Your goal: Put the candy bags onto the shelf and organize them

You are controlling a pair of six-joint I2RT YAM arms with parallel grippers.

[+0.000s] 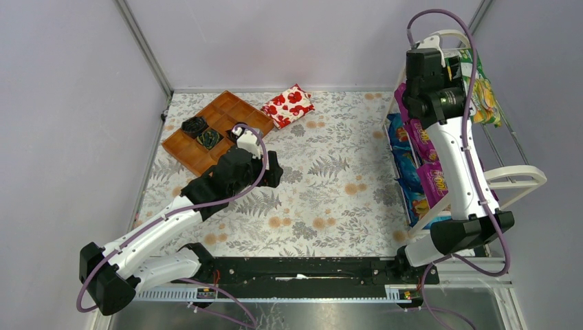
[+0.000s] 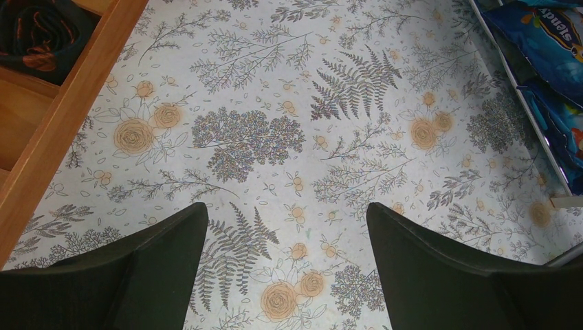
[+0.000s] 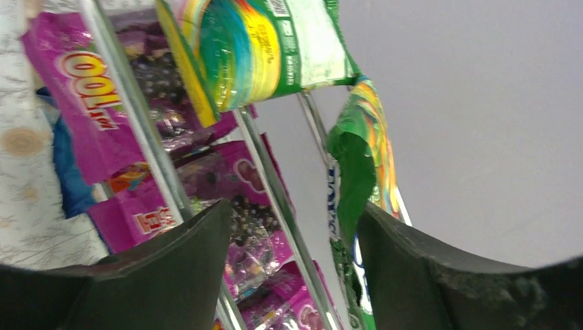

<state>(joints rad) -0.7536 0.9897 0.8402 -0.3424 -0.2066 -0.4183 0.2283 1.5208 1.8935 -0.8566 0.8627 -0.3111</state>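
Though my left tool (image 2: 285,210) hangs over the fern-printed desk (image 2: 261,137) just beside the brown compartment tray (image 1: 230,110), its fingers are spread wide with nothing between them. The red-and-white flowered packet (image 1: 289,104) lies beyond the tray and is none of my business. From there across to the right I find no candy on the cloth in the top view, so I judge the placing is about done.

On the far right stands the white wire shelf (image 1: 515,175). The purple grape bags (image 1: 434,180) sit along its slanted tiers above the blue bags (image 1: 402,161), and the green-and-white bags (image 1: 481,86) are up on the top tier. My right tool (image 3: 294,208) is raised to that tier, jaws well apart and gripping nothing.

What looks left is tidying. Only the right wrist view shows it: one green bag lies flat across the rods, the other hangs edge-on and crumpled just ahead of my right finger. The top view hides that sag behind my arm, and it cannot show my left jaws either; the left wrist view settles that
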